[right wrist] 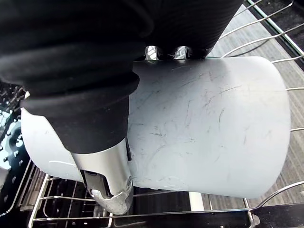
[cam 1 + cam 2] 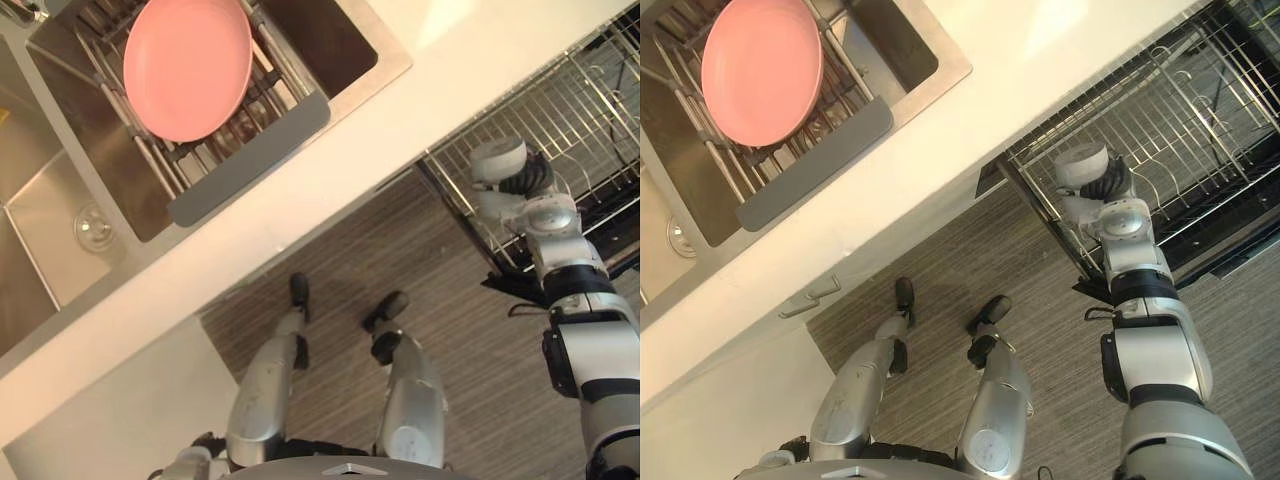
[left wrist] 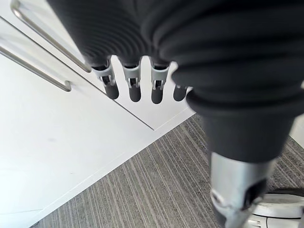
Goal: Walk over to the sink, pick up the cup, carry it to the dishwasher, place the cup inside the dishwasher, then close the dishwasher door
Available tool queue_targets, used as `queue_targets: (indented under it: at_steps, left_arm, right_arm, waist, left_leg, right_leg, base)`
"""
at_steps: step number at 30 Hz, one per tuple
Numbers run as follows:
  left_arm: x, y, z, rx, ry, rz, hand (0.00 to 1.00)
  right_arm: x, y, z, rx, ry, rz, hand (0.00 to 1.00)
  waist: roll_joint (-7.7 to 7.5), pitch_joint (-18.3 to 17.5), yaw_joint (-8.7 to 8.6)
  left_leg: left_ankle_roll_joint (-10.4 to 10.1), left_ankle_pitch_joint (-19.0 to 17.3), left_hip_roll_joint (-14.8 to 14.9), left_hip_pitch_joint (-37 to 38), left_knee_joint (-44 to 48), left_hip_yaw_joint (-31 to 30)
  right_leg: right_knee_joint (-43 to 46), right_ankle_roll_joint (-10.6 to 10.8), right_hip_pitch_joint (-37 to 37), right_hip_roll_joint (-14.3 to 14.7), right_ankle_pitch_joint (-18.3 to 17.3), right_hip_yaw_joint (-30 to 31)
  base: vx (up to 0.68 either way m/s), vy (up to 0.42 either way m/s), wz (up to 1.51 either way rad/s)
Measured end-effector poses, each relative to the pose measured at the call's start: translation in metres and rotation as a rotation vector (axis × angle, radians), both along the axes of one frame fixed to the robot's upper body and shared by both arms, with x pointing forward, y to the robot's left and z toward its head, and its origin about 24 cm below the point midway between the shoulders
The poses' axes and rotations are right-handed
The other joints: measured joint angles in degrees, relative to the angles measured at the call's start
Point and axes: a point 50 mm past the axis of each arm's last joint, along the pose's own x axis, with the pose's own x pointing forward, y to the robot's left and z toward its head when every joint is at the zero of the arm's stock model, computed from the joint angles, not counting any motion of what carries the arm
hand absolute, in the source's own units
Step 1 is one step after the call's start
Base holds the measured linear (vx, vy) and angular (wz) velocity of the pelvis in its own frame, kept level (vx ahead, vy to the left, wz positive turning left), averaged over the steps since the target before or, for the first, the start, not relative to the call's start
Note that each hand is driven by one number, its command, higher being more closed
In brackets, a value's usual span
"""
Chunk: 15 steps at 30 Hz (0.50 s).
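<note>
Kitchen tabletop [image 2: 970, 130] behind; right hand [image 1: 107, 173] wraps white cup [image 1: 209, 128], thumb across its side, just above dishwasher rack [image 2: 1200, 110] wires, rack directly below; left hand [image 3: 134, 88] hangs straight-fingered by cabinet [image 3: 57, 142], well apart.

Pink plate [image 2: 187, 65], scuffed white cup [image 1: 209, 128], grey striped floor [image 2: 450, 300], cream counter [image 2: 400, 130]

A cream countertop [image 2: 330, 190] ran diagonally across the scene, from near left to far right, with a bright patch of light on its far right stretch. Below it, on the near left, stood plain white cabinet fronts [image 3: 57, 142] with slim metal bar handles [image 3: 47, 40]. The floor [image 2: 470, 330] was grey-brown and finely striped.
</note>
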Motion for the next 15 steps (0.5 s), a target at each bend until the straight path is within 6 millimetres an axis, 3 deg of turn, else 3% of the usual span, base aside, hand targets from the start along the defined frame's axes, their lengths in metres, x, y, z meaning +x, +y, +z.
queue_targets:
  at_steps: [4,15]
  left_arm:
    - [0.0047,-0.0028,0.0009,0.019,-0.010,-0.076,0.00]
    - [0.0107,-0.0103,0.0033,0.103,-0.006,-0.346,0.00]
  right_arm:
    - [-0.0009,-0.0066,0.0041,-0.026,0.083,-0.008,0.00]
    - [0.0007,-0.0054,0.0014,0.018,0.073,-0.012,0.00]
  waist:
    - [1.33,0.5,0.77]
    - [1.80,0.2,2.16]
  left_leg:
    - [-0.1,0.9,-0.3,-0.5,-0.9,-0.2]
    - [-0.5,2.2,-0.6,0.1,-2.7,-0.6]
  right_leg:
    - [0.7,-0.2,-1.1,-0.4,0.0,-0.1]
    - [2.2,-0.5,-1.7,-1.0,-0.5,-0.1]
  base:
    - [-0.04,-0.025,0.05]
    - [-0.02,-0.048,0.01]
